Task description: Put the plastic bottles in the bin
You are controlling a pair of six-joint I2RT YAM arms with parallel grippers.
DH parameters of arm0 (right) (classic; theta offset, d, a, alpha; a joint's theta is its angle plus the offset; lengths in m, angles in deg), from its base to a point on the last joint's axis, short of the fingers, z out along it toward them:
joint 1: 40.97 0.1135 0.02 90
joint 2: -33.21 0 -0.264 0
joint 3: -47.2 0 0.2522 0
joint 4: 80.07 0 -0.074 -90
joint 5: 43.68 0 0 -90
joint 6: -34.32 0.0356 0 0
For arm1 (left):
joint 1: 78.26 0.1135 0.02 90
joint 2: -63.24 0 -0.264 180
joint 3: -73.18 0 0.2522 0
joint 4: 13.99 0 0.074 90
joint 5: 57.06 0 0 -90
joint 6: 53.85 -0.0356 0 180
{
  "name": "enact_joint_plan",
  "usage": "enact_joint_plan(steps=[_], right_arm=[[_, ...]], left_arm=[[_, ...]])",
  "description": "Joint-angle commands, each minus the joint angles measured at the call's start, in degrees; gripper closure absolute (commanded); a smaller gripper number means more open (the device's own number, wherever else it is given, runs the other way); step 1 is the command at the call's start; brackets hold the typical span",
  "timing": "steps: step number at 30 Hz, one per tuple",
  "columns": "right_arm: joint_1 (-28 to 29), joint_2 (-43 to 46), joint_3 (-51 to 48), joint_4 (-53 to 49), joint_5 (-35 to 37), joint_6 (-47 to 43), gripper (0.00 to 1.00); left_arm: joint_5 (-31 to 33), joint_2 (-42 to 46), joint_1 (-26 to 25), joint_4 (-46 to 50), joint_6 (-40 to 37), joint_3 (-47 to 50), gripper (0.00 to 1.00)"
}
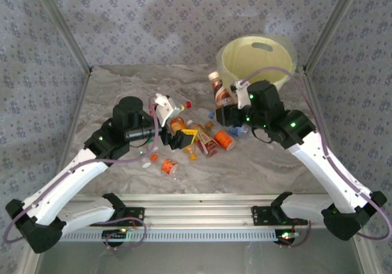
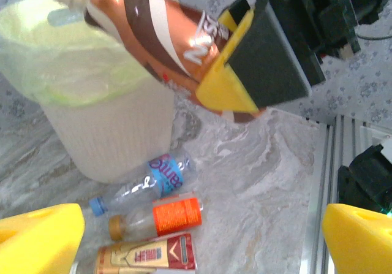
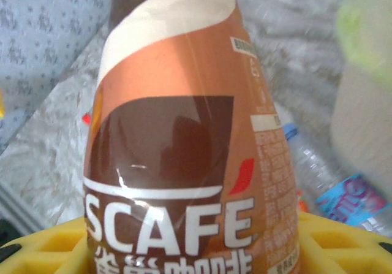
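Holding a brown-label bottle [image 3: 177,163] beside the bin [image 2: 110,133] are the right jaws; left jaws spread wide.

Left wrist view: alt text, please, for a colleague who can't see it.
The right gripper holds a brown Nescafe bottle up beside the cream bin. Below, a blue-labelled bottle, an orange-labelled bottle and a red-and-gold-labelled bottle lie on the marble table.

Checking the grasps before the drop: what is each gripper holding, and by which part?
The right gripper clamps the brown coffee bottle around its lower body, near the base, cap end free. The left gripper is open and holds nothing.
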Motion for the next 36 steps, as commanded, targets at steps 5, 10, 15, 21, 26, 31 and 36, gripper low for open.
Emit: enact_joint_plan(steps=[5,10,15,21,26,31,36], right_arm=[[-7.37,-4.18,12.27,-3.61,2.38,-6.80,0.41],[-13.25,-7.74,17.95,-4.16,0.55,-8.49,0.41],[-17.61,-11.93,22.66,-4.89,-1.96,-10.37,0.41],[-22.65,-16.75,25.55,-4.26,-5.09,-11.42,0.41],[-25.83,-20.90,28.38,-4.89,-7.86,-11.68,0.41],[-27.36,-26.21,31.70,-5.97,-8.38,-12.13,0.41],[-28.51,-31.42,35.16,-7.14,-8.10,-12.81,0.41]], left_arm=[[-2.48,-2.76,0.28,-7.09,-0.39,0.00,0.00],[-2.29,-2.54,0.30,-10.34,0.50,3.43,0.00],[-3.13,-2.25,0.31,-12.38,1.31,6.31,0.00],[-3.71,-1.84,0.17,-10.10,-0.33,5.91,0.00],[-3.09,-1.38,0.03,-9.33,-0.61,6.02,0.00],[-1.51,-0.94,-0.54,-9.14,-0.55,6.20,0.00],[-0.25,-0.92,-1.18,-11.72,-0.02,8.70,0.01]])
